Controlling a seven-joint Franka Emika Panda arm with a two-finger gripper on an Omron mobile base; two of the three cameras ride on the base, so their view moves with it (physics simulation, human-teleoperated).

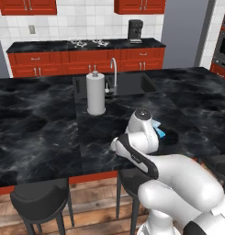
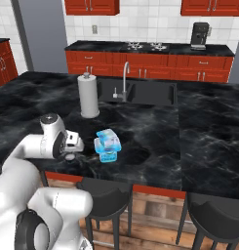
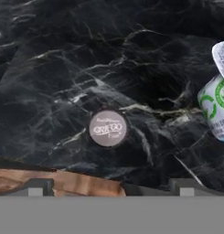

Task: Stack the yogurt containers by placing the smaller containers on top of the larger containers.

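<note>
A tall white paper-towel roll (image 2: 88, 95) stands upright on the black marble counter (image 2: 204, 141), near the front left corner of the sink (image 2: 150, 93) with its curved tap (image 2: 125, 78). It is well behind the yogurt containers and nothing lies between them and the arm. A small yogurt cup with a round grey lid stands on the counter near its front edge, just under the hand; in the hand view it sits between the two fingertips (image 3: 34, 188), which stand wide apart with nothing held between them. In the right base view the gripper (image 2: 72, 149) hangs close above the counter, just left of the large tub and apart from it.

The small yogurt cup (image 2: 108, 138) stands apart from the large yogurt tub (image 2: 109, 155), at the front of the counter. There is no stack yet. In the hand view part of the white-and-green tub shows at the right edge.

Dark stools (image 2: 107, 197) stand below the counter's front edge.
</note>
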